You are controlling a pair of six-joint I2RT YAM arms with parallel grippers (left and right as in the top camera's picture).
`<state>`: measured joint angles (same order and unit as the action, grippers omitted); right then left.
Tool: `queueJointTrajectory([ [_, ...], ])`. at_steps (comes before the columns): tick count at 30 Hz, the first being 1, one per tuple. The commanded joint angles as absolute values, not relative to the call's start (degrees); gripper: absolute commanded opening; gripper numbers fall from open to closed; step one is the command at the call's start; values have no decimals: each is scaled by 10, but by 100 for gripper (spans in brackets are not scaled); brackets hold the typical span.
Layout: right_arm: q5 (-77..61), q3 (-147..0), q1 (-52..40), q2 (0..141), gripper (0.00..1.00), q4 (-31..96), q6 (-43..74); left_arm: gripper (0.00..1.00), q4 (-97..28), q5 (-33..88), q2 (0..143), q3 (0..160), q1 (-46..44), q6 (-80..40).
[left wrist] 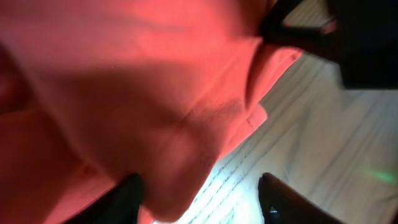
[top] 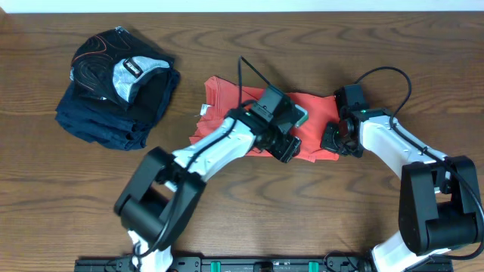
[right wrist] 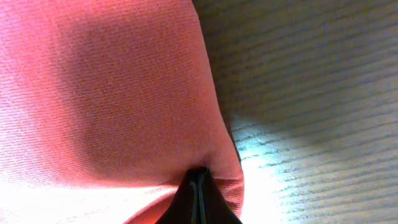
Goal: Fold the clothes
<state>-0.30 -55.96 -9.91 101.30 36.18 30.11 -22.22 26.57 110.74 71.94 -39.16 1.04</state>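
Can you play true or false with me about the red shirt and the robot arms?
1. The shirt is red. True.
2. The dark pile lies on top of the shirt. False: it sits beside it on the table, not touching.
3. The right fingers pinch the shirt's edge. True.
4. The left fingers are squeezed shut. False: they stand apart, with shirt cloth hanging by them.
5. The table is white. False: it is brown wood.
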Motion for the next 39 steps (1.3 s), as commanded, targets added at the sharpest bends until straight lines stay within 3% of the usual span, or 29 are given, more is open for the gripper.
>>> queueJointTrajectory([
  [1,7,-537,-94,1024,1,376,295,43,-241,257,1133,715,-389,12],
  [6,10,-546,-86,1013,1,387,278,13,-294,257,1156,715,-389,8],
  [13,-67,-570,-48,900,1,388,221,12,-311,257,1110,716,-385,-1],
  [15,-104,-572,-34,859,1,358,220,17,-320,257,1079,717,-383,-1],
  [17,-120,-572,-28,837,1,326,223,37,-329,256,1045,718,-381,-1],
  [19,-123,-571,-27,832,2,294,237,49,-335,245,1007,718,-379,-1],
  [25,-109,-569,-32,915,1,217,263,70,-352,152,915,718,-363,-17],
  [33,-83,-569,-26,1080,1,146,298,75,-446,124,892,717,-270,-36],
  [39,-140,-571,-11,1076,3,131,251,80,-468,128,895,717,-201,-35],
])
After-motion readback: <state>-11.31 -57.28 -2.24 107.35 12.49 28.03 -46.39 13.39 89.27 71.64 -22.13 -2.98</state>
